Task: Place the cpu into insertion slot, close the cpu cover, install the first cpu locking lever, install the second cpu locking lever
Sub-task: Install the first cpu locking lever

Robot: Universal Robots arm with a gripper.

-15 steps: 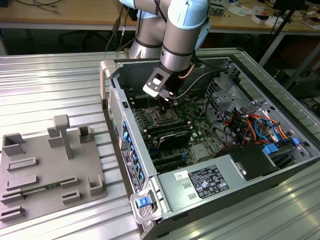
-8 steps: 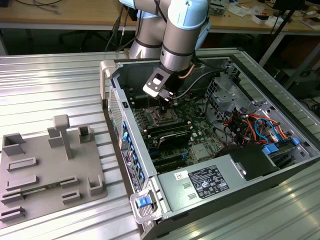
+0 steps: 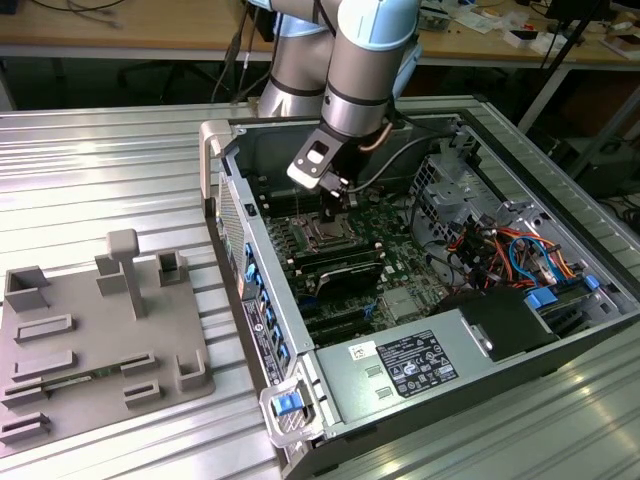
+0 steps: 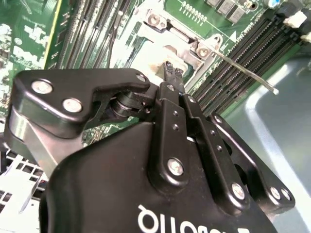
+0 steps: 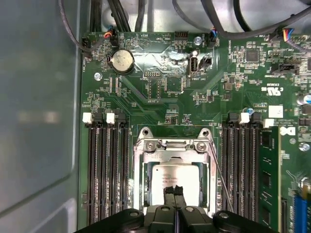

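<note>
The fingers [image 5: 169,195] are together, tips side by side with barely a seam between them. Nothing looks pinched, and they hang right over the top face of the chip [image 5: 167,172], close to one edge. The chip lies flat in its socket [image 3: 325,236] on the green board [image 5: 146,97]. The silvery cover [image 5: 172,151] looks to be down around it, though I can't swear it's fully flat. A thin wire lever [image 4: 243,69] stands free just beside the socket.

My read is cover-and-lever work. Doing it well means staying square to the socket, bearing on the metal frame rather than the chip face, and keeping clear of the memory slots [image 5: 104,170] on either side.

As for writing, there's a white label [image 3: 402,362] on the grey box [image 3: 445,340] at the near end of the case [image 3: 258,295]. There's also white lettering on the fingers' housing [image 4: 160,221], cut off at the edge.
</note>
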